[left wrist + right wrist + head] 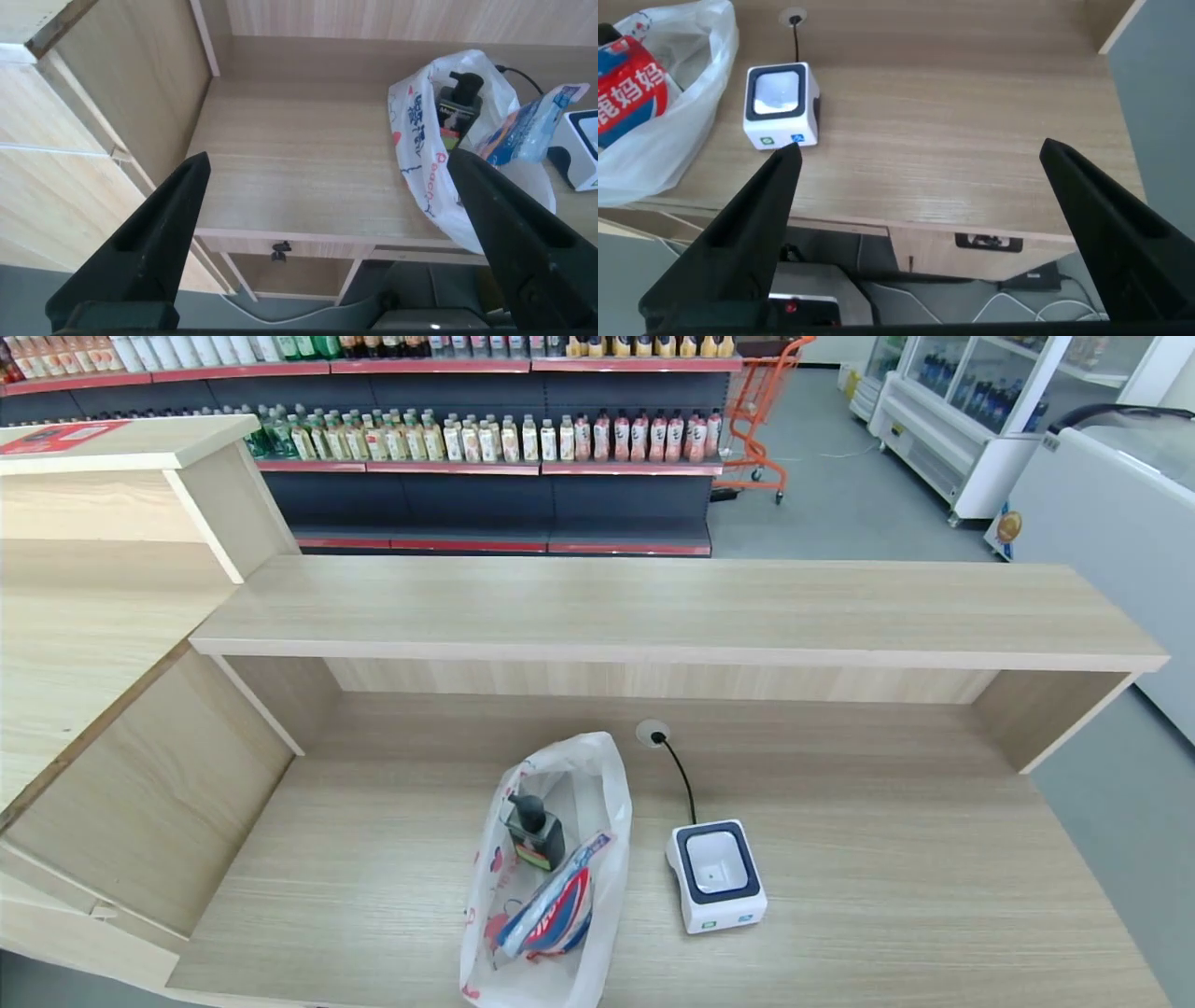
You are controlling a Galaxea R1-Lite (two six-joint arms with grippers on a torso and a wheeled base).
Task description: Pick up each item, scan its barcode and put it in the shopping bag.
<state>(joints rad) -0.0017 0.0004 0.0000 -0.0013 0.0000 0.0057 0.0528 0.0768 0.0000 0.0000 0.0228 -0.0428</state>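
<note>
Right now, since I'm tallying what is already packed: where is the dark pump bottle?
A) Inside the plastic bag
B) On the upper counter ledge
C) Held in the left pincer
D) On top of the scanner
A: the pump bottle stands inside the plastic bag next to a blue and red packet, while the scanner sits apart on the bag's right.

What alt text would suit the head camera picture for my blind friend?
A white shopping bag lies open on a wooden checkout counter, holding a dark pump bottle and a blue-and-red packet. Beside it sits a small white barcode scanner, its black cable running to a hole in the counter. Shelves of bottles stand behind.
</note>
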